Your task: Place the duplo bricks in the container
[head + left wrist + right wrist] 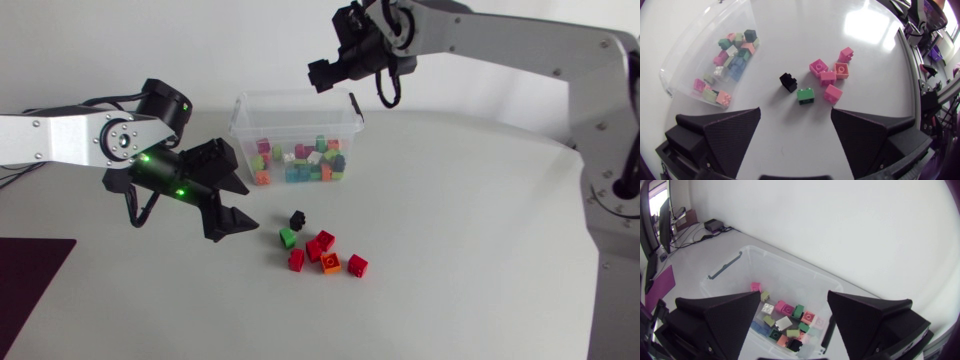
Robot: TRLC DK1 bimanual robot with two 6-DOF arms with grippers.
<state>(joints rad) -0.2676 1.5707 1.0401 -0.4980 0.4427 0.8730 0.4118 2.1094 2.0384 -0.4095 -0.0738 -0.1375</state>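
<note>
Head view: a clear, thin-walled plastic tub (300, 108) with rounded corners holds a jumble of small studded bricks (300, 160) in mixed pastel colours. At its 5 o'clock, loose on the smooth white table (480, 250), lie a black brick (297, 218), a green brick (288, 237), four glossy red bricks (322, 243) and an orange brick (330, 263). The left claw (248, 207) hangs at their 9 o'clock, angled downward, fingers wide and empty. The right claw (325, 75) hovers above the tub's 12 o'clock rim, likewise spread wide, holding nothing.
</note>
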